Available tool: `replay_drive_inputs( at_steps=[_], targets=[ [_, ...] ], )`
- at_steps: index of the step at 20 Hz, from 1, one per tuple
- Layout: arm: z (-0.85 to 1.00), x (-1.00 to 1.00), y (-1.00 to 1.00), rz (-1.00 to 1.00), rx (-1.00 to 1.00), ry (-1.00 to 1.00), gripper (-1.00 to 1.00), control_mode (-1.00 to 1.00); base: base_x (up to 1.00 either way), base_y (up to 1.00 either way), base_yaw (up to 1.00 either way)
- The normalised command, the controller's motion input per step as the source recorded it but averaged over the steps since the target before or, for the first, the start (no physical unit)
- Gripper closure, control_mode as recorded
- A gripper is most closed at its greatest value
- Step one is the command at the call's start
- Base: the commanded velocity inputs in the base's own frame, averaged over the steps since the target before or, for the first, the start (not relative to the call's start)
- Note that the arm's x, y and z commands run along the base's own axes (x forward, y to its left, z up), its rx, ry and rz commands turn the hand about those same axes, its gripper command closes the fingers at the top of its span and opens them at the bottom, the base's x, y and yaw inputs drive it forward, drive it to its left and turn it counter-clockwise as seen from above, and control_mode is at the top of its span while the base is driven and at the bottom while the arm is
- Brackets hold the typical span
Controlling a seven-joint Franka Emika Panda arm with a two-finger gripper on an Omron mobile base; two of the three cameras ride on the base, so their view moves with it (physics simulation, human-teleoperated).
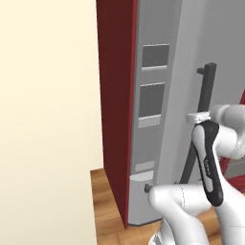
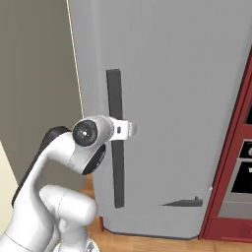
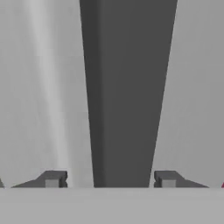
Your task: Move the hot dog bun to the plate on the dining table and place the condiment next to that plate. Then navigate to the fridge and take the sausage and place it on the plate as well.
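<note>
While gripper faces fridge door, jaws stand open, dark bar handle centred between fingertips, untouched

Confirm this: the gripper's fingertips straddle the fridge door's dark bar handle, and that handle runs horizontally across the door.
Wrong on one point: the handle runs vertically, as the right base view shows. The gripper does straddle it on the fridge door, a fingertip either side.

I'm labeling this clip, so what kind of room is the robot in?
Most likely a kitchen: a tall grey fridge with a dark bar handle, dark red cabinetry beside it, and a wooden floor.
</note>
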Motion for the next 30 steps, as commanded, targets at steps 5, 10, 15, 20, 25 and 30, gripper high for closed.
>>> replay_drive_inputs(
  at_steps=[5,10,15,20,25,30],
  targets=[
    [1.00,-1.00,0.34,0.00,-0.17,-0.24,-1.00,-1.00,0.00,0.00,0.00],
    [0.59,-1.00,0.93,0.00,-0.28,-0.08,-1.00,-1.00,0.00,0.00,0.00],
    [0.13,-0.65,1.00,0.00,-0.28,0.09,-1.00,-1.00,0.00,0.00,0.00],
    [-0.18,0.86,0.28,0.00,-0.19,0.28,-1.00,-1.00,0.00,0.00,0.00],
    [-0.40,1.00,-0.20,0.06,-0.04,0.20,-1.00,-1.00,0.00,0.00,0.00],
    [-0.47,0.83,-0.10,0.01,-0.16,0.11,-1.00,-1.00,0.00,0.00,0.00]
  ],
)
